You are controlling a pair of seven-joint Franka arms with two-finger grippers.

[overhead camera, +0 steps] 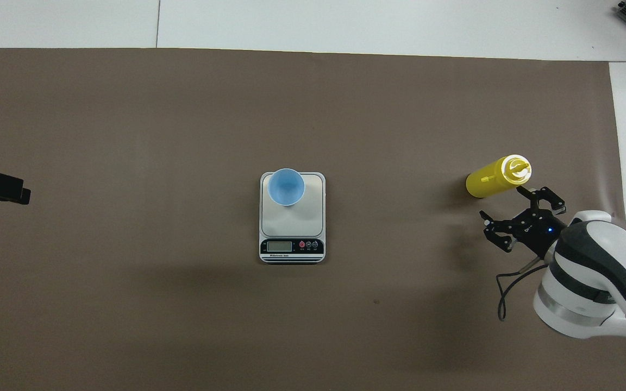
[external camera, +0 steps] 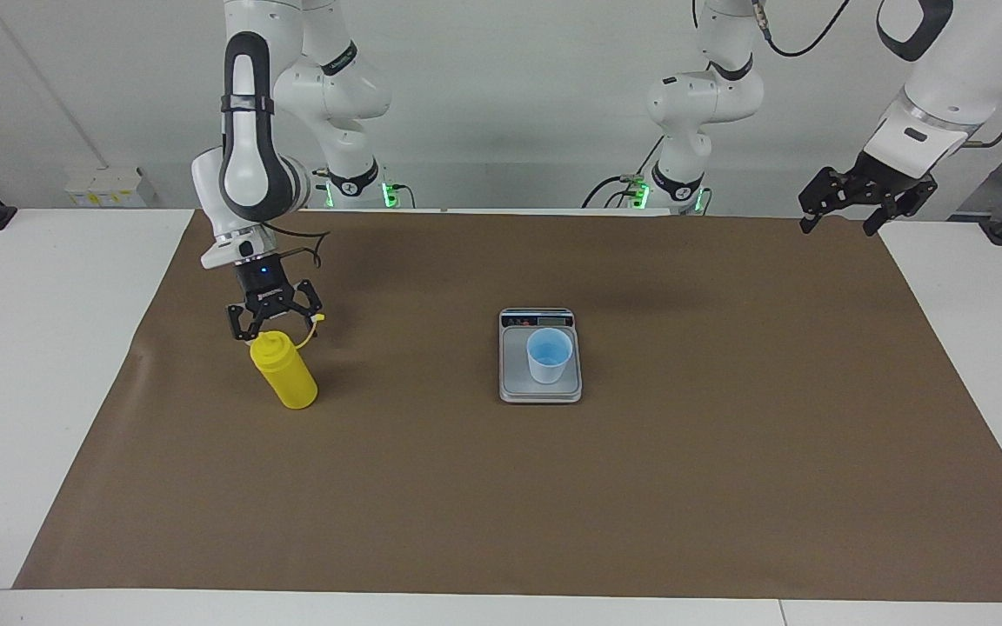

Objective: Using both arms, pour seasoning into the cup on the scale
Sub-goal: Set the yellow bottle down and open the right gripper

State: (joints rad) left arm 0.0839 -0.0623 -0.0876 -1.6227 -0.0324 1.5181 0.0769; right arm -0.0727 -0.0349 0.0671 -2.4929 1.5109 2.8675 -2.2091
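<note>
Toward the right arm's end of the tabletop (external camera: 49,348), the seasoning (external camera: 284,372) stands upright on the brown mat (external camera: 640,487), free of any grip. Just beside it hangs the right gripper (external camera: 273,328), fingers spread apart and holding nothing. At the mat's middle sits the scale (external camera: 540,356) with the cup (external camera: 549,356) upright on its plate. Over the mat's corner at the other end, the left gripper (external camera: 840,219) waits, fingers apart and empty.
</note>
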